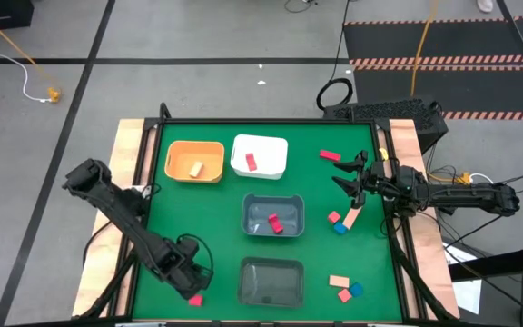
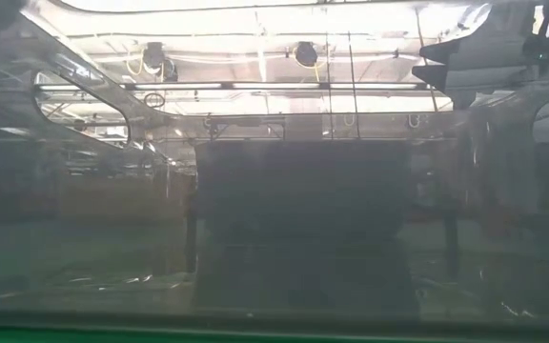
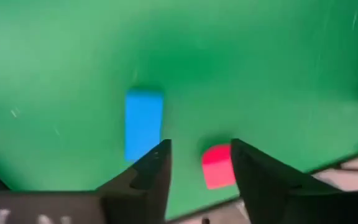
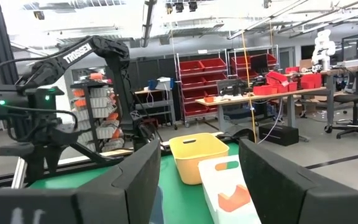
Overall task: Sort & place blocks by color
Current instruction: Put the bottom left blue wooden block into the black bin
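Note:
My left gripper (image 1: 192,291) (image 3: 197,163) is open near the table's near-left corner. Its fingers stand on either side of a red block (image 3: 217,165) (image 1: 195,300) that lies on the mat, and no touch shows. A blue bar (image 3: 143,124) lies just beyond it. My right gripper (image 1: 343,177) (image 4: 197,180) is open and raised near the right edge, pointing left. Near it lie a red block (image 1: 330,155), a salmon bar (image 1: 352,218), a red cube (image 1: 334,216) and a blue cube (image 1: 340,228). Two salmon pieces (image 1: 340,283) and a blue one (image 1: 356,289) lie further toward the near edge.
An orange bin (image 1: 182,150) (image 4: 197,155) holds a tan block (image 1: 196,169). A white bin (image 1: 271,145) (image 4: 219,177) holds a red block (image 1: 251,162). A grey bin (image 1: 289,202) holds a red block (image 1: 275,222). A clear bin (image 1: 271,282) fills the low view (image 2: 274,238).

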You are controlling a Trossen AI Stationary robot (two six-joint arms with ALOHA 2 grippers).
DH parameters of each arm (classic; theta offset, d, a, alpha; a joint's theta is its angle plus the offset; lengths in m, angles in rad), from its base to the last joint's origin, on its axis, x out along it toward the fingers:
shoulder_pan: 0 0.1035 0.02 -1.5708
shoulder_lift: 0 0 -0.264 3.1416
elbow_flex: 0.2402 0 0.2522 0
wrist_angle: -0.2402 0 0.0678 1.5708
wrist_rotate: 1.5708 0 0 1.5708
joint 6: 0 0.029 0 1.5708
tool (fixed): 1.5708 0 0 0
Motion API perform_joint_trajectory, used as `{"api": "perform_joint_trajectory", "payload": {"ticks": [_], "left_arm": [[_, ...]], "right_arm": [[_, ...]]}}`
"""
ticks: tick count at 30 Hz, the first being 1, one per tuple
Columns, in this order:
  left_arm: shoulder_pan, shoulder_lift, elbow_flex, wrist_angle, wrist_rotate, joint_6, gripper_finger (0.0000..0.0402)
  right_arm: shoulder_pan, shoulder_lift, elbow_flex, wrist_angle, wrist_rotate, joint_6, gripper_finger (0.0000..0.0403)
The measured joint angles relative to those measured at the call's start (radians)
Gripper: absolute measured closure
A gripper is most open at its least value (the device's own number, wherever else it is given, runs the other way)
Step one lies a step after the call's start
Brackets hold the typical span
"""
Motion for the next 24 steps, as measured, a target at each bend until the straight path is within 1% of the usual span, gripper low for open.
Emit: {"api": "perform_joint_trajectory", "payload": {"ticks": [4, 6, 8, 12, 19, 24], "left_arm": [[-0.037, 0.016, 0.0, 0.004, 0.001, -0.01, 0.0176], [-0.054, 0.036, 0.001, 0.002, 0.001, -0.016, 0.0161], [-0.071, 0.053, 0.0, -0.012, 0.003, -0.029, 0.0155], [-0.091, 0.103, 0.0, -0.007, 0.008, -0.069, 0.016], [-0.095, 0.158, 0.0, -0.014, 0.026, -0.073, 0.0183], [-0.095, 0.192, 0.0, -0.009, 0.025, -0.076, 0.0181]], "right_arm": [[0.0, 0.0, 0.0, -0.001, 0.0, 0.0, 0.0193], [0.0, 0.0, 0.0, 0.0, 0.0, 0.0, 0.0193], [0.0, 0.0, 0.0, -0.001, 0.0, 0.0, 0.0193], [0.0, 0.0, 0.0, 0.0, 0.0, 0.0, 0.0193], [0.0, 0.0, 0.0, -0.001, 0.0, 0.0, 0.0193], [0.0, 0.0, 0.0, 0.0, 0.0, 0.0, 0.0193]]}}
